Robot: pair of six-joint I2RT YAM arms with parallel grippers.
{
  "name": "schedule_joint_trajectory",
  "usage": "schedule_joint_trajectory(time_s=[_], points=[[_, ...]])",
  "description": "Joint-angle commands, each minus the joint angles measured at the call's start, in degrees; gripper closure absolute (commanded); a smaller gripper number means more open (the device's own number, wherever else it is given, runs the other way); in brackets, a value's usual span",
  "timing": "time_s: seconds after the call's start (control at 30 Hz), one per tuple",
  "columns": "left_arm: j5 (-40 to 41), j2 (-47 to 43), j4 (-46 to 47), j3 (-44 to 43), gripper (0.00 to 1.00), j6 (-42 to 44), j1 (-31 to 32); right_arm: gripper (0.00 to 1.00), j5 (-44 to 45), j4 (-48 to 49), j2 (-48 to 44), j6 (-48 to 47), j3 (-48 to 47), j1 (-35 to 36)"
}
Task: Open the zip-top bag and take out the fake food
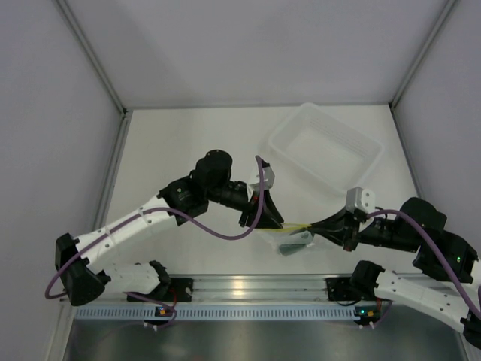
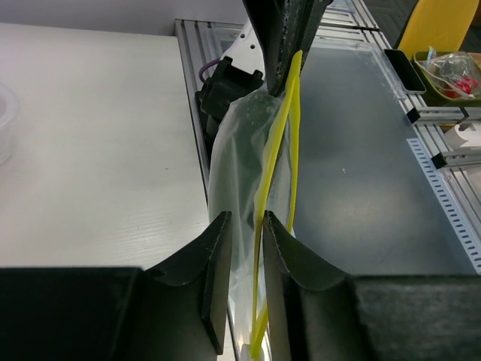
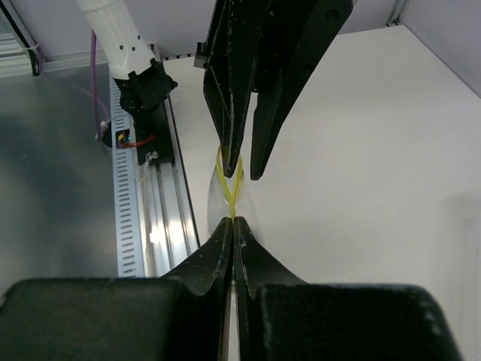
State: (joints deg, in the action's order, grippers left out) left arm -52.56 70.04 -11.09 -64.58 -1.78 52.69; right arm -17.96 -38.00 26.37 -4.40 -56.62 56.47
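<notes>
The zip-top bag (image 1: 289, 235) hangs high over the table's near part, stretched between both grippers. My right gripper (image 3: 231, 220) is shut on one end of its yellow-green zip strip (image 3: 225, 182), which forks into two strands just beyond the tips. My left gripper (image 2: 244, 218) stands at the other end with its jaws apart, clear film (image 2: 233, 173) and one yellow strand (image 2: 276, 143) between them and the strand lying against the right finger. The other strand runs outside that finger. A dull, dark elongated shape (image 1: 297, 242), apparently the fake food, shows through the hanging film.
A large rigid clear bin (image 1: 331, 147) stands at the back right of the white table. The aluminium rail with the arm bases (image 1: 248, 287) runs along the table's near edge. Grey walls close in on both sides.
</notes>
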Motion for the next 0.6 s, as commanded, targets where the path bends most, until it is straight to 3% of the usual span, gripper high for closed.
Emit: schedule_joint_trajectory(time_s=[0.0, 0.03, 0.17, 0.3, 0.33, 0.4, 0.5, 0.57], points=[[-2.20, 0.01, 2.04, -1.34, 0.73, 1.08, 0.84, 1.00, 0.29, 5.83, 0.17, 0.19, 0.11, 0.75], [-2.11, 0.01, 2.04, -1.34, 0.74, 1.08, 0.93, 1.00, 0.20, 6.00, 0.26, 0.19, 0.19, 0.75], [-2.11, 0.01, 2.04, -1.60, 1.00, 1.25, 1.28, 1.00, 0.20, 6.71, 1.05, 0.36, 0.72, 0.84], [3.49, -0.52, 2.04, -1.34, 1.00, 0.47, 1.45, 1.00, 1.86, 7.06, 1.14, 0.71, 1.51, 0.75], [8.73, -0.61, 2.04, -1.34, 1.00, -0.15, 1.45, 0.82, 3.00, 7.15, 1.14, 0.89, 1.60, 0.75], [15.95, -0.87, 2.04, -1.17, 1.00, -2.51, 1.45, 0.58, 8.34, 6.54, 1.14, 2.81, 1.25, 0.75], [32.21, -0.78, 1.69, -0.64, 1.00, -5.59, 1.45, 0.48, 15.90, 5.22, 2.45, 7.21, 0.46, 0.84], [41.77, -0.08, 1.08, -0.55, 1.00, -8.22, 1.45, 0.46, 20.82, 5.04, 3.95, 11.84, 0.28, 0.75]])
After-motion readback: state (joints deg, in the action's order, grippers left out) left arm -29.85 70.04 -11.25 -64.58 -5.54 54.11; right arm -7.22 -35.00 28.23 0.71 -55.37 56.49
